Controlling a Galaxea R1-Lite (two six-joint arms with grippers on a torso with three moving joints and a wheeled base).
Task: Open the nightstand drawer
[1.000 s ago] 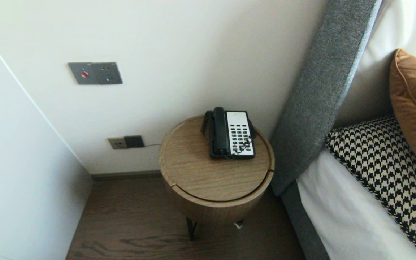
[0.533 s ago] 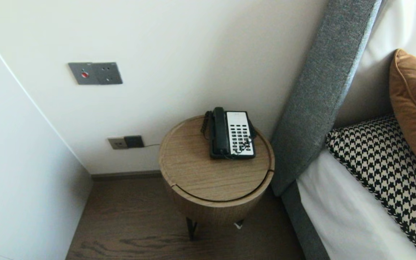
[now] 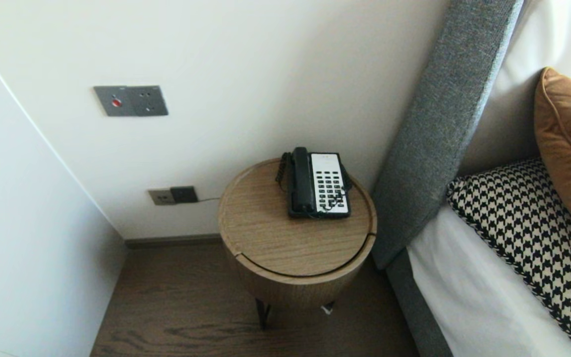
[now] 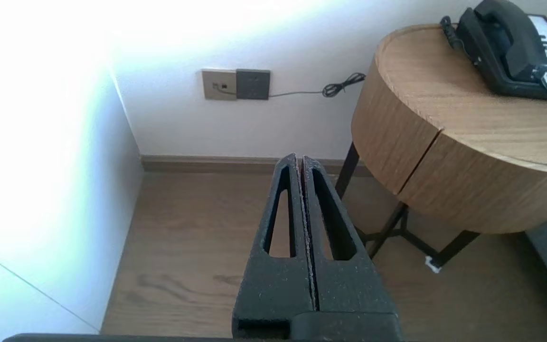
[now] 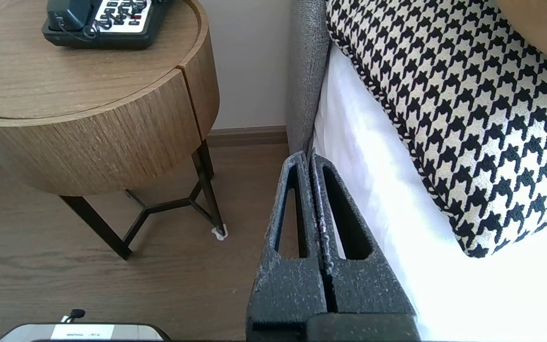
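The left hand [image 4: 300,159] was seen closed, its fingers pressed together with nothing between them. It was held low over the wooden floor [image 4: 183,247], short of the bench, and pointed toward the wall below the wall socket [image 4: 236,84]. Neither hand was shown in the head view.

The round wooden bench [image 3: 285,248] was placed in the middle of that frame. The telephone [image 3: 317,184] was set on the upper right part of its top, near the rim, with the handset [image 3: 303,181] laid in its cradle and the coiled cord [image 3: 281,171] gathered at the upper left of the set.

The right hand [image 5: 310,154] was likewise seen closed and empty, held low between the bench and the bed [image 5: 378,199], near the houndstooth pillow [image 5: 468,118].

Nothing was touched by either hand. The step was judged to be a start, with no approach yet made to the telephone. For it to be reached, a hand would have to be lifted above the bench rim, carried in over the top and opened wide enough for the handset. The raised rim and the cord were judged the points to be minded.
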